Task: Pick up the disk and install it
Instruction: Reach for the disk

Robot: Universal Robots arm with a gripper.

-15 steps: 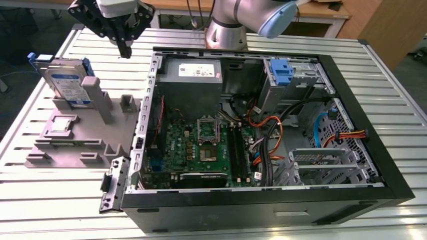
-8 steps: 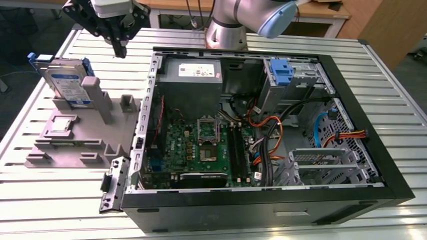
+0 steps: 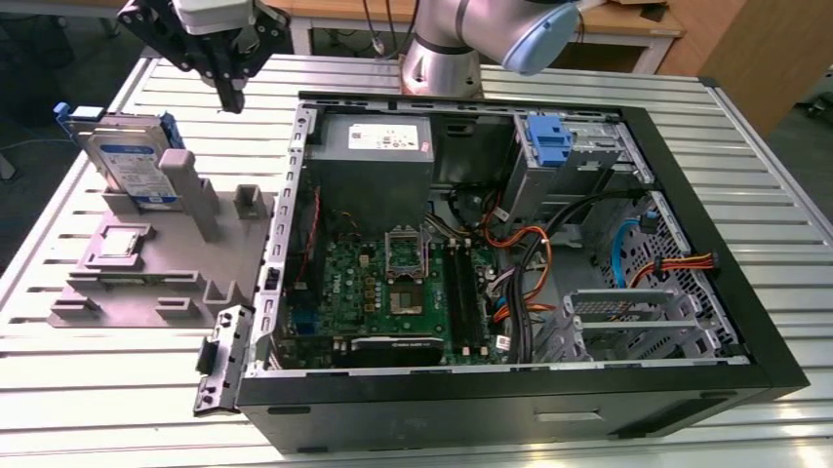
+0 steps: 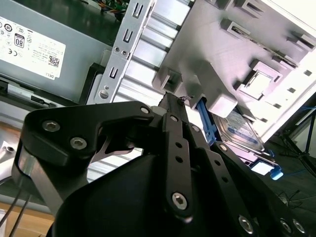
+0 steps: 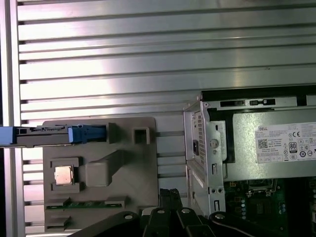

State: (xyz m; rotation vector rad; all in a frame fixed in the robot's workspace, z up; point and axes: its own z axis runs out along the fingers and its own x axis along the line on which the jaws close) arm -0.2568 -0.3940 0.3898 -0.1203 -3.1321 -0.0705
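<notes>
Exterior view: the gripper [image 3: 232, 97] hangs over the tabletop [image 3: 131, 400] near its far edge, toward the corner on the exterior view's left. Its fingers point down and are pressed together with nothing between them. In both wrist views the fingertips likewise meet with no gap: second wrist view [image 4: 171, 101], first wrist view [image 5: 170, 195].

The disk [image 3: 131, 161] stands on edge in a slot of the grey fixture [image 3: 131, 292], which rests on the tabletop beside the edge on the exterior view's left. The disk occupies the fixture's far end, label side visible, blue carrier around it. The gripper is near the disk but clear of it, above it and toward the exterior view's right.

In the first wrist view the disk [image 5: 64, 134] appears edge-on at the fixture's border; in the second wrist view it [image 4: 242, 131] lies just beyond the fingertips.

A small square chip [image 3: 117, 242] sits in a recess of the fixture.

The open computer case [image 3: 456, 414] lies on its side on the tabletop, just beside the fixture. Inside it are the power supply [image 3: 377, 146] and the motherboard [image 3: 390, 292].
</notes>
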